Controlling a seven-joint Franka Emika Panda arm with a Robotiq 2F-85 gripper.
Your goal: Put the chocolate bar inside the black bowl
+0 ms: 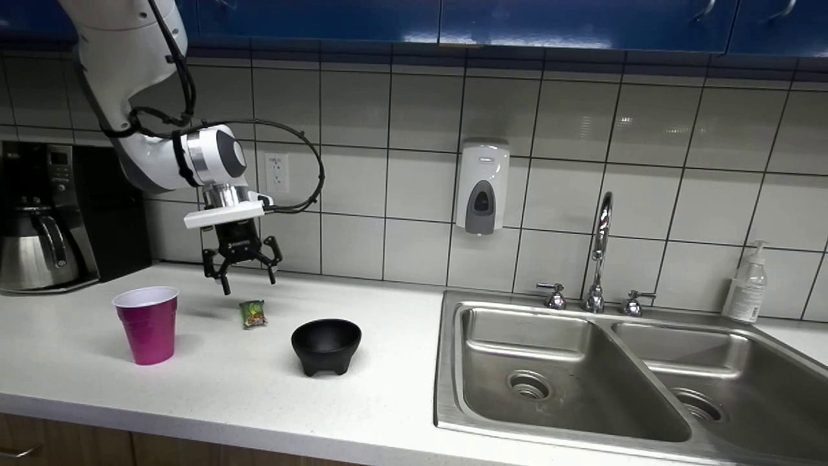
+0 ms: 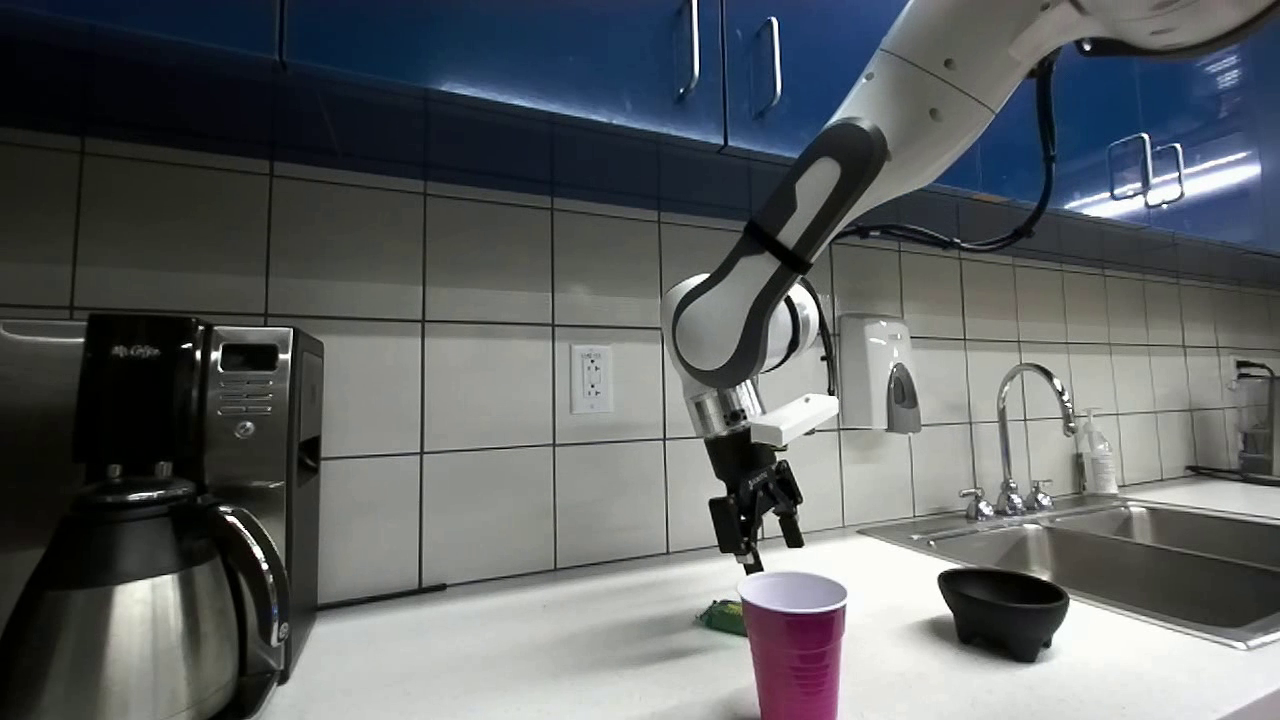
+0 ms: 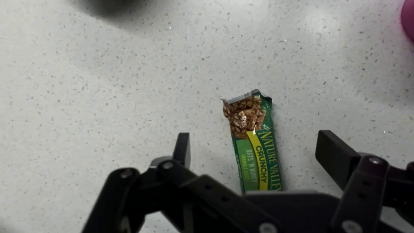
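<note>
The granola bar [image 1: 253,314] is a small green packet with a yellow stripe, lying flat on the counter. It also shows in an exterior view [image 2: 722,617], partly behind the pink cup, and in the wrist view [image 3: 257,155], its lower end hidden by the gripper body. The black bowl [image 1: 325,349] stands upright on the counter, also in an exterior view [image 2: 1003,612]; a dark blurred part of it [image 3: 111,5] is at the wrist view's top edge. My gripper [image 1: 249,283] is open and empty, pointing down above the bar, fingers [image 3: 255,145] apart on both sides of it.
A pink cup [image 1: 150,327] stands near the bar, on the side away from the bowl. A coffee maker [image 2: 255,500] stands by the tiled wall. A double sink [image 1: 446,362] with a faucet [image 1: 601,252] lies beyond the bowl. A soap dispenser [image 1: 482,188] hangs on the wall.
</note>
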